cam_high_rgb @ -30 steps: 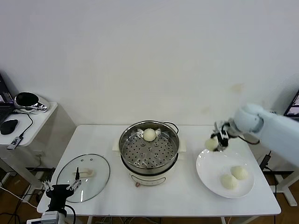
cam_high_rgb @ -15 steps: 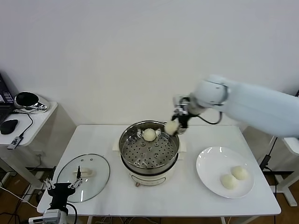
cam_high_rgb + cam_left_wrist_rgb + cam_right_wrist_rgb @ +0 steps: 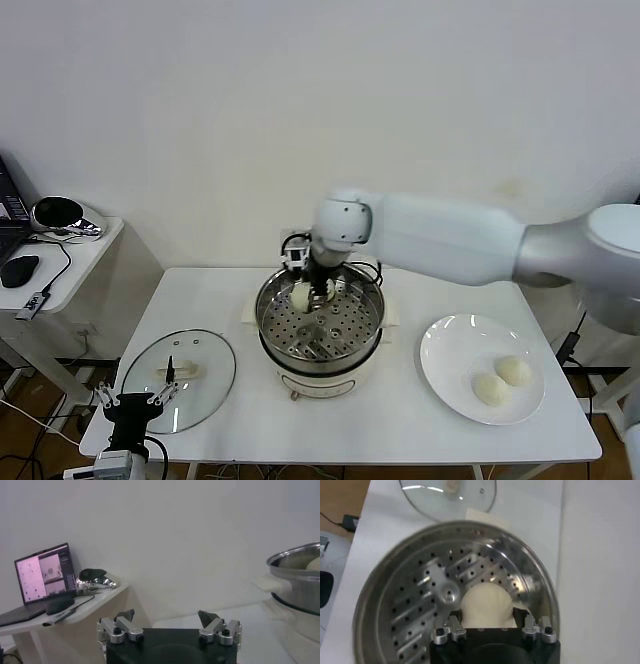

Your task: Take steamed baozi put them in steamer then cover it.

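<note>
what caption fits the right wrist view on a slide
Right gripper holding a bun over the steamer's perforated tray, glass lid lying on the table beyond.

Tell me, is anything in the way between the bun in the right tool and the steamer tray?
Nothing visible blocks it. The right tool holds the bun just above the holed tray of the open steamer. The lid lies on the table beside it.

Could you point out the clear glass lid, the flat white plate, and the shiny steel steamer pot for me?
Round clear glass lid (image 3: 180, 368): head view, on its glass.
Flat white plate (image 3: 452, 352): head view, on a bare part.
Round shiny steel steamer pot (image 3: 390, 596): right wrist view, on its perforated tray.
</note>
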You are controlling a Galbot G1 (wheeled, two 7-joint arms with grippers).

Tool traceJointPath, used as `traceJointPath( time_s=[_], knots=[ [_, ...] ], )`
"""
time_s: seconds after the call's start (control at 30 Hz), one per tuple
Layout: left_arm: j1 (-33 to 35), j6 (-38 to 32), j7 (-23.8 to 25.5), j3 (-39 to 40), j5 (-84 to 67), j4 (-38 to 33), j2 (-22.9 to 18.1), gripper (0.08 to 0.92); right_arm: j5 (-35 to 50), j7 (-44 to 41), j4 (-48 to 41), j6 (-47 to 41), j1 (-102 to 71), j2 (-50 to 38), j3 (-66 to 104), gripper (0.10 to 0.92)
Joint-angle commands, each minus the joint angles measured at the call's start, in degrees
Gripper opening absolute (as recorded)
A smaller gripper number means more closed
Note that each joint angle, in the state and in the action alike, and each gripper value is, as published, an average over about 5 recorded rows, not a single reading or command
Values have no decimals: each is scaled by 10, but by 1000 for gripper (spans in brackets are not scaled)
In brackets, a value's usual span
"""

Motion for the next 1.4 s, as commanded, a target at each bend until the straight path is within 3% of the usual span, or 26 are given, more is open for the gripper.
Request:
traceJointPath(
  time_s=[0.03,0.47,0.67,0.8,1.07,1.4],
  knots=[
    [0,0,0,0,1,0,-1,823,5,9,-54,-13,-31,61,-9,630],
    [-1,-3,-1,-2,2,3,1,823,-30,5,-89,-13,-60,70,3,638],
    [0,-3,-2,-4,2,4,1,823,-57,-39,-54,-12,-19,25,11,766],
    [0,-4,-2,-6,1,6,2,823,-54,-82,14,-6,51,-41,6,818],
    [-4,-3,-2,0,2,9,5,823,-102,-171,205,57,144,-264,-28,823],
    [-5,-2,-1,9,9,9,9,823,-263,-230,251,193,81,-492,-13,823]
  ],
)
